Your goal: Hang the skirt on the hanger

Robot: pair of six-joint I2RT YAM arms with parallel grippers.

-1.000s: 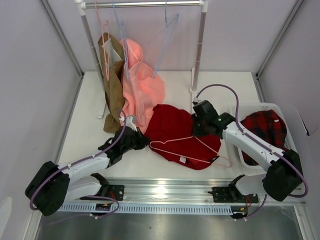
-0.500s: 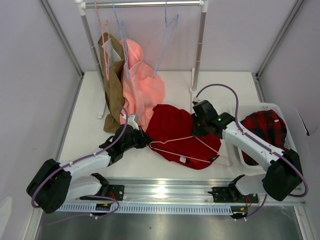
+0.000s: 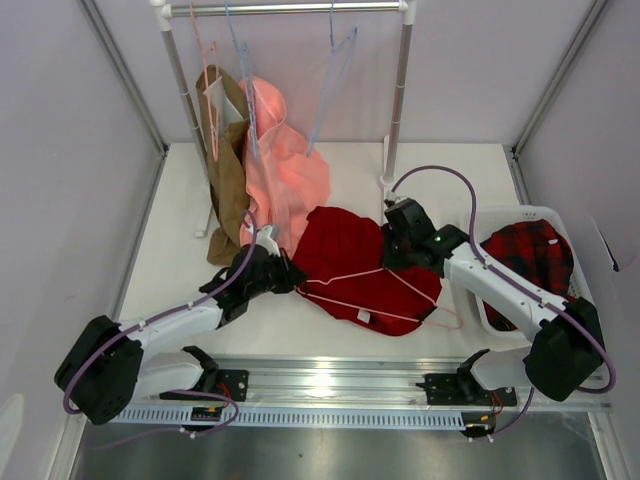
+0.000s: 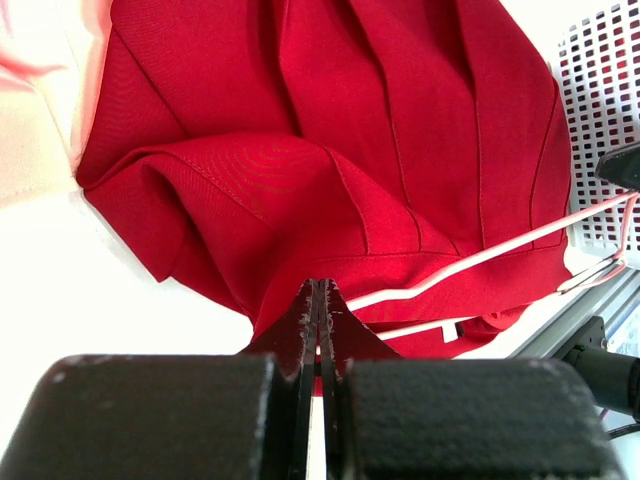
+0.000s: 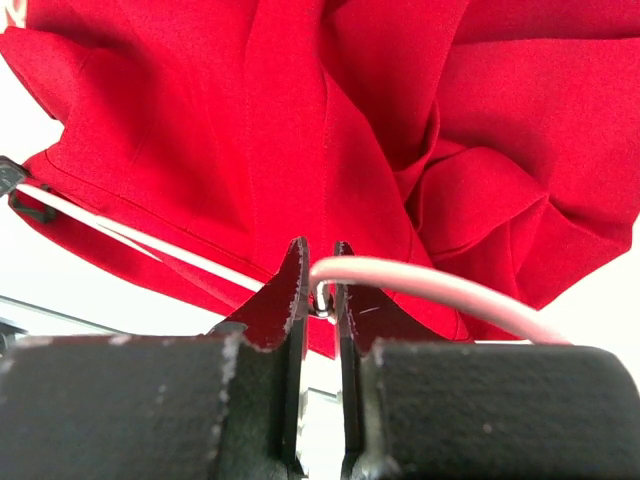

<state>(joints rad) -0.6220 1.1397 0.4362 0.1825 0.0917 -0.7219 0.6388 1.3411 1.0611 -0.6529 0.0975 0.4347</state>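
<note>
The dark red skirt (image 3: 350,250) lies crumpled on the white table between my two arms. The thin pale pink hanger (image 3: 400,316) lies across its near part. My left gripper (image 3: 288,277) is at the skirt's near-left edge, its jaws pressed together on the red cloth (image 4: 330,120) at the tips (image 4: 320,288). One hanger wire (image 4: 500,247) runs off to the right just past them. My right gripper (image 3: 390,264) is over the skirt's right side, shut on the hanger's curved wire (image 5: 430,285), which passes between its tips (image 5: 318,250) above the skirt (image 5: 200,120).
A clothes rail stands at the back with a brown garment (image 3: 225,150), a salmon-pink garment (image 3: 285,165) and light blue hangers (image 3: 335,80). Its right post (image 3: 393,130) rises just behind the skirt. A white basket (image 3: 500,215) at the right holds red-and-black plaid cloth (image 3: 530,260).
My left gripper has crept up and to the right against the skirt's edge. The right gripper and the hanger have shifted slightly up and left. Both stay shut.
</note>
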